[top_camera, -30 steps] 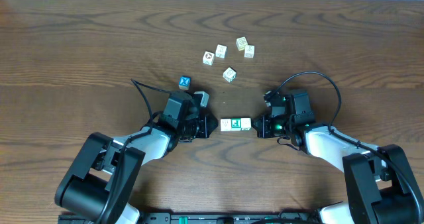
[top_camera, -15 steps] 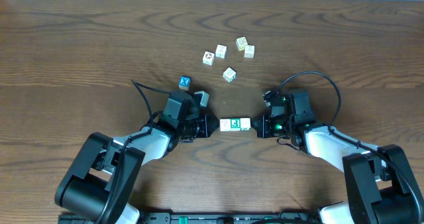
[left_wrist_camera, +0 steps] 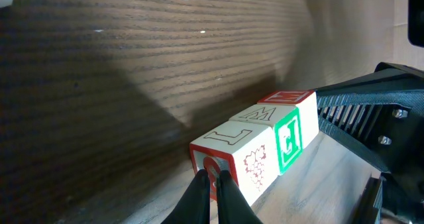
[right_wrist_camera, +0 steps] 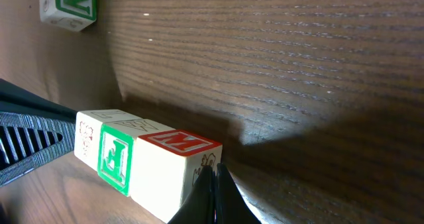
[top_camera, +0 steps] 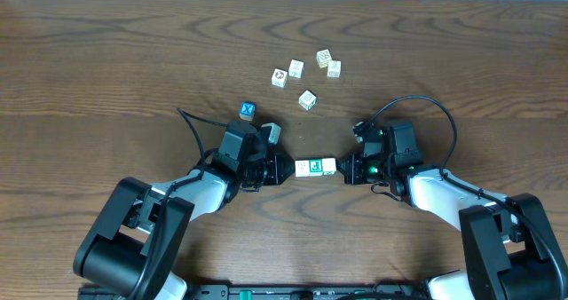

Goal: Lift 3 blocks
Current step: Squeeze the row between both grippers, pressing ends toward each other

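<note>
A group of five cream cubes point(top_camera: 295, 68) is scattered at upper centre of the wooden table point(top_camera: 106, 60) in the overhead view. A blue-faced cube point(top_camera: 247, 111) is located left of centre, and a pale cube point(top_camera: 271, 131) lies just beside the left arm's wrist housing. In the right wrist view, a green-lettered cube point(right_wrist_camera: 66, 2) is seen at upper left, well apart from the work area.

The row of three blocks point(top_camera: 316, 167) is positioned just below centre, the blocks set end to end and touching. The row is flanked by both grippers.

Both arms are extended low from the lower corners of the frame, angled inward, with the grippers pointed at each other. The left gripper point(top_camera: 289, 168) is pressed together, and its fingertips point(left_wrist_camera: 211, 187) are butted against the red-ringed end face of the row. The right gripper point(top_camera: 343, 169) is likewise pressed together, its tip set against the opposite end, at the red-lettered block point(right_wrist_camera: 179, 161). A black cable point(top_camera: 435, 114) is looped above the right arm.

Whether the row is clear of the table cannot be told.
</note>
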Motion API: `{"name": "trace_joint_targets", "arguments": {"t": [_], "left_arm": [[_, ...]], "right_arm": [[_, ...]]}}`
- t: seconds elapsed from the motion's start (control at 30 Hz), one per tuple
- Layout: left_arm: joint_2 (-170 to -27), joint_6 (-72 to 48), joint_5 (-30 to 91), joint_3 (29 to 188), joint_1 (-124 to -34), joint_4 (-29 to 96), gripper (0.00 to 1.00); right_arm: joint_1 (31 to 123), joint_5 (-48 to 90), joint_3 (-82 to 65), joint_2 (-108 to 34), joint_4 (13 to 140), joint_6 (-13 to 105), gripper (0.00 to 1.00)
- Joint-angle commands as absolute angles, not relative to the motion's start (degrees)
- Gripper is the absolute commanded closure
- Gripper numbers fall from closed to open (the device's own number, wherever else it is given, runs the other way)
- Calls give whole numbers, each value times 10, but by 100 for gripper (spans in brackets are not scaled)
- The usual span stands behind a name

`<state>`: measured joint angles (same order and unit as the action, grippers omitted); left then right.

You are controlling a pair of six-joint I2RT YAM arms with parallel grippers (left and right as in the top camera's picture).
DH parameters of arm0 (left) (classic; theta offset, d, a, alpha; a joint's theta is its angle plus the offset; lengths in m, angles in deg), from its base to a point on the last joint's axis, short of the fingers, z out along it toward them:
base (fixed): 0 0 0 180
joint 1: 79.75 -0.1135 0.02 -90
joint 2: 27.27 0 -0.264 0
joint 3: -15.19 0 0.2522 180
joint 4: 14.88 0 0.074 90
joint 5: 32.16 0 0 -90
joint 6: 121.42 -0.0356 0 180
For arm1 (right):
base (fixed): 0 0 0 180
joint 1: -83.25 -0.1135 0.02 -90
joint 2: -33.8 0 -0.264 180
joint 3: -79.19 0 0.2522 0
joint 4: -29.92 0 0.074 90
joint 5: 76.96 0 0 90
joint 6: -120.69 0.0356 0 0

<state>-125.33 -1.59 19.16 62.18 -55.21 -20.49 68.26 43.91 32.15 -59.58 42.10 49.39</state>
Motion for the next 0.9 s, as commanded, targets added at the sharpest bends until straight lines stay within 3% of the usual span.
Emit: {"name": "trace_joint_targets", "arguments": {"t": [0.0, 0.87], "left_arm": [[-1259, -15, 177, 627, -550, -205, 92], [-1259, -22, 181, 627, -550, -190, 92]], "right_arm": [[668, 455, 322, -600, 419, 509, 99], [648, 466, 322, -600, 420, 452, 99]]}}
